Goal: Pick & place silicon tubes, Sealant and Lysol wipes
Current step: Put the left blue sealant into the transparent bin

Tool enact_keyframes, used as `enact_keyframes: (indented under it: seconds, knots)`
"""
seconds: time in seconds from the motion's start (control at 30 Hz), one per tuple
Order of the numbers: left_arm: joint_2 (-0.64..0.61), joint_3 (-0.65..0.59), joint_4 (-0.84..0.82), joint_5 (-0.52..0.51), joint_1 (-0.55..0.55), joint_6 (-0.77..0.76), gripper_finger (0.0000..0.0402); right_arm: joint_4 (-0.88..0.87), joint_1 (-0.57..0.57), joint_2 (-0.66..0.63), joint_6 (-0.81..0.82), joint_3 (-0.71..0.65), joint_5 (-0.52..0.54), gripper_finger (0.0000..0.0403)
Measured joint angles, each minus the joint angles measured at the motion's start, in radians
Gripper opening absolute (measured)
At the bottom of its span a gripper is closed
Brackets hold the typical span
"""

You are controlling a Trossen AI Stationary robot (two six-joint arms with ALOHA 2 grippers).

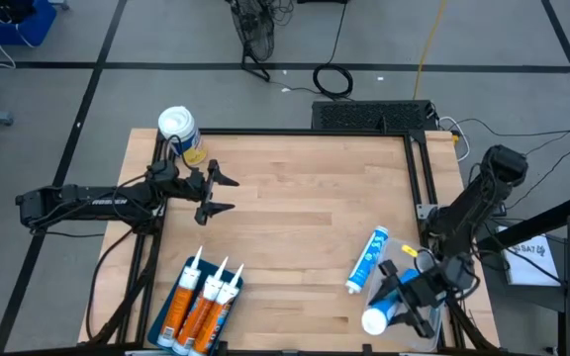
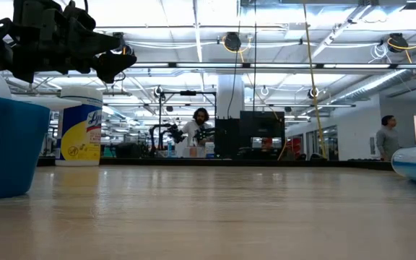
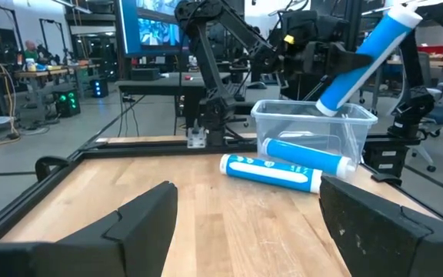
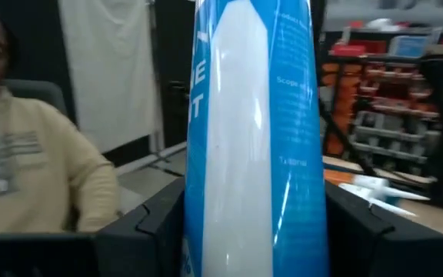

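Observation:
The Lysol wipes canister [image 1: 178,130] [image 2: 81,126] stands upright at the table's far left corner. Three orange tubes [image 1: 202,302] with white nozzles lie side by side at the near left. One blue tube [image 1: 367,259] [image 3: 283,171] lies on the table at the right, beside a clear bin [image 3: 314,109]. My right gripper [image 1: 416,295] [image 4: 252,223] is shut on a second blue tube [image 1: 384,309] [image 3: 364,58] above that bin. My left gripper [image 1: 218,193] [image 3: 244,223] hovers open at the left, just in front of the canister, with nothing between its fingers. My right gripper pinches the blue tube's round body [image 4: 206,192] between its two fingers [image 4: 148,223], which lie across the tube. The tube is lifted clear and tilted, its lower end [image 3: 325,104] over the clear bin.
A blue object [image 2: 6,144] stands close by at the left of the low view. The middle of the wooden table [image 1: 305,208] is bare. Black frame rails [image 1: 419,168] run along the table's edges. People stand in the room behind the table.

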Motion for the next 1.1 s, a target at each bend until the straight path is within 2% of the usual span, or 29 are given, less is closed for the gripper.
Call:
enact_keyframes:
  seconds: [0.13,0.33,0.43,0.63,0.93,1.1]
  knots:
    - [0.000,0.000,0.000,0.000,0.000,0.000,0.0310,-0.006,0.045,-0.022,-0.034,0.000,0.141,0.0205]
    - [0.000,0.000,0.000,0.000,0.000,0.000,0.0310,-0.279,0.099,-0.123,0.036,0.059,0.266,0.0205]
    - [0.000,0.000,0.000,0.000,0.000,0.000,0.0310,-0.381,0.121,-0.147,0.076,0.101,0.270,0.0204]
    - [0.000,0.000,0.000,0.000,0.000,0.000,0.0310,-0.477,0.171,-0.129,0.159,0.117,0.271,0.0204]
    - [0.000,0.000,-0.001,0.000,0.000,0.000,0.0310,-0.488,0.219,-0.021,0.318,0.069,0.303,0.0204]
    - [0.000,0.000,-0.001,0.000,0.000,0.000,0.0310,-0.529,0.266,-0.008,0.415,0.051,0.325,0.0204]
